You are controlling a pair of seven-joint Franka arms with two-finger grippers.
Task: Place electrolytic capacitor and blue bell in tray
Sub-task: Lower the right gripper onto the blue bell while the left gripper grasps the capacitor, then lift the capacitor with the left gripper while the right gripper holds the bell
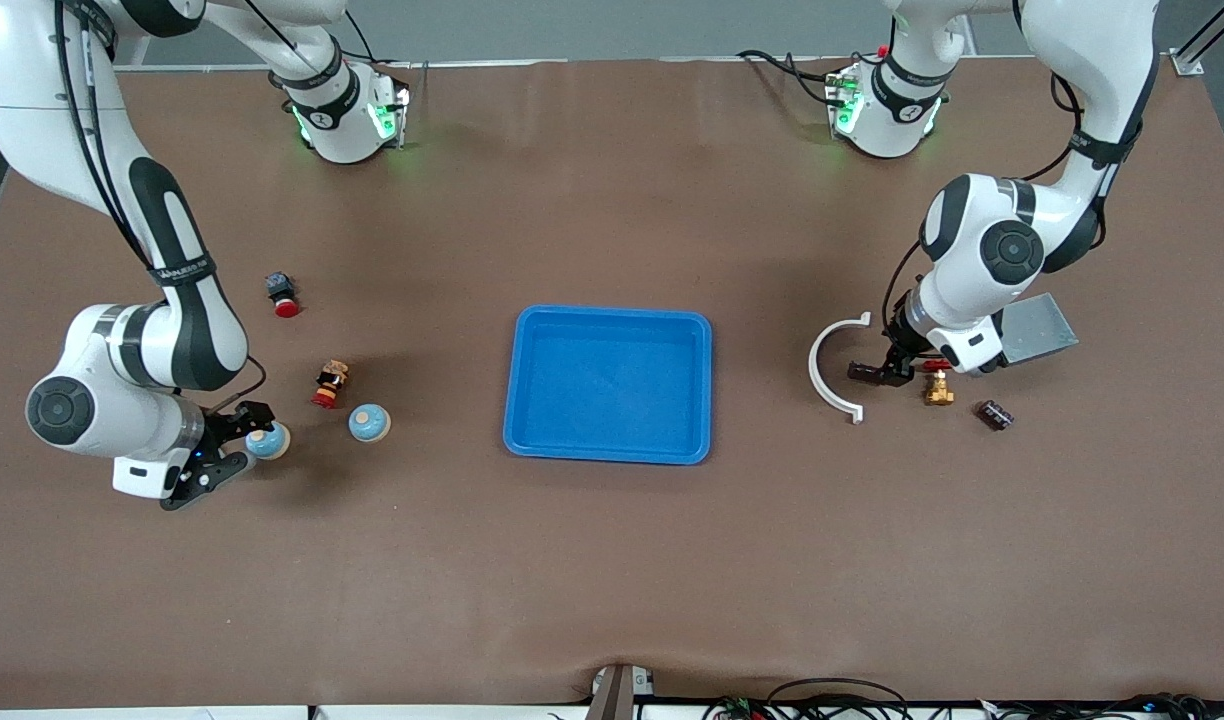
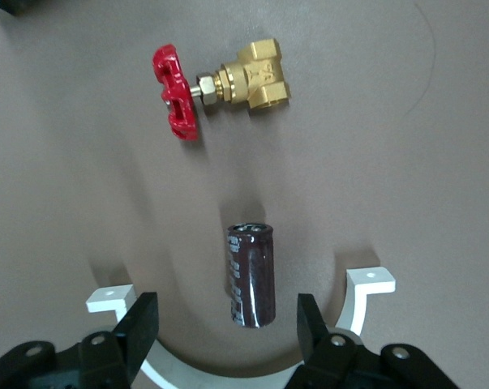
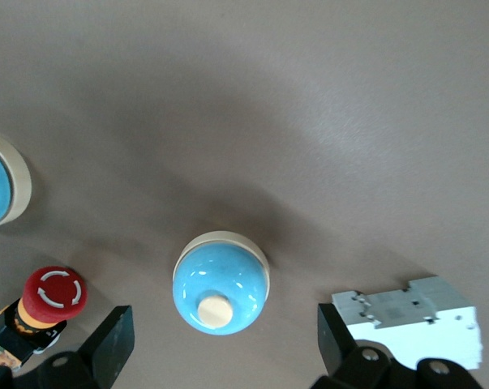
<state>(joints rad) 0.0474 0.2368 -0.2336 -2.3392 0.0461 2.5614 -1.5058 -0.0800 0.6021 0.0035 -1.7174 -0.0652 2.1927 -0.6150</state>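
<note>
Approach is the step in hand for both arms, as I judge it; nothing is in the tray (image 1: 532, 330) yet, which lies mid-table between the two arms.

The right gripper (image 1: 250, 440) is low at the right arm's end of the table, fingers apart and holding nothing. One blue bell (image 1: 270, 441) lies just at its fingertips. In the right wrist view this bell (image 3: 220, 281) lies in line with the gap of the gripper (image 3: 224, 316), dome up. A second bell (image 1: 369, 422) lies near, toward the tray, beside a small figure (image 1: 330, 385). The dome is smooth and round, so I think the fingers should go low, around the pale rim at the base, and close only when the bell is centred. A high grip may let it slip out.

The left gripper (image 1: 877, 373) is over a white arc (image 1: 830, 365), fingers apart and empty. The capacitor (image 1: 994, 414) lies on the table in the arc's opening, with a brass valve (image 1: 938, 388) beyond it and a grey box (image 1: 1037, 330) farther from the camera. In the left wrist view the capacitor (image 2: 250, 274) lies on its side, its long axis along the gap of the gripper (image 2: 225, 304). So the fingers would close across its round body, which is good. The arm should keep clear of the arc. Then it can descend centred on the capacitor, because a cylinder on its side may roll if one finger touches first.
</note>
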